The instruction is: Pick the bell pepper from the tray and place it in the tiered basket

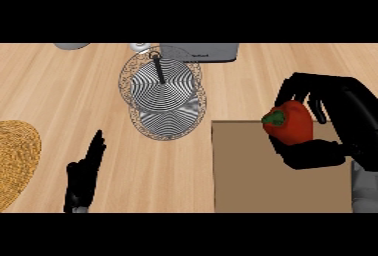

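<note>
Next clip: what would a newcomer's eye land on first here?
The red bell pepper stands out first, with the black right hand curled round it at the far right corner of the brown tray. Next comes the wire tiered basket at top centre, with the left hand resting open at lower left.

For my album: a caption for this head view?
Right robot hand grips the bell pepper at the tray, tiered basket nearby.
</note>
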Robot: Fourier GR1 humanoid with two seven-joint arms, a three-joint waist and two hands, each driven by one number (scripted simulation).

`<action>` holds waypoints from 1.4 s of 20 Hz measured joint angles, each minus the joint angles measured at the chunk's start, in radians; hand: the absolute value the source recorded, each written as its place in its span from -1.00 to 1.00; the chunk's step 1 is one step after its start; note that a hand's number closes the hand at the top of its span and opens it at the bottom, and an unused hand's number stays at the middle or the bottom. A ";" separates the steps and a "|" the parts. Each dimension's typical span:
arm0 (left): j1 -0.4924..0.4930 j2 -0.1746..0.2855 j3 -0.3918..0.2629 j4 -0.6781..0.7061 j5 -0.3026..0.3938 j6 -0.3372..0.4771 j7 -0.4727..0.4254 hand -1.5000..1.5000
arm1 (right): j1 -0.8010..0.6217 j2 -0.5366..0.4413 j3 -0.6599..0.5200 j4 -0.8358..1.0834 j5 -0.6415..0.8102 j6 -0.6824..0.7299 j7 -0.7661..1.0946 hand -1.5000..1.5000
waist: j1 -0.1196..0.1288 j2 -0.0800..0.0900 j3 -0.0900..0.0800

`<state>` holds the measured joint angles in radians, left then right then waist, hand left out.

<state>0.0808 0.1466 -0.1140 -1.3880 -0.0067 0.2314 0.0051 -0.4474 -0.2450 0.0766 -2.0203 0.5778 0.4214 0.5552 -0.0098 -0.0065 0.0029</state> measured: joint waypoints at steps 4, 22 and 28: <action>-0.004 -0.006 -0.003 -0.010 -0.009 0.000 0.017 0.00 | -0.108 -0.007 -0.051 -0.068 -0.059 0.075 0.114 1.00 | 0.007 0.002 0.000; -0.001 -0.018 0.010 -0.014 -0.025 -0.025 0.025 0.00 | -0.596 0.124 -0.032 0.460 0.054 -0.064 0.185 1.00 | 0.024 0.008 -0.004; -0.014 -0.025 0.011 -0.005 -0.035 -0.025 0.023 0.00 | -0.650 0.167 0.002 0.701 0.113 -0.161 0.044 1.00 | 0.028 0.010 -0.004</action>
<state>0.0672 0.1214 -0.1029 -1.3935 -0.0413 0.2061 0.0284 -1.0974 -0.0783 0.0782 -1.3198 0.6906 0.2602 0.5991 0.0179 0.0036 -0.0008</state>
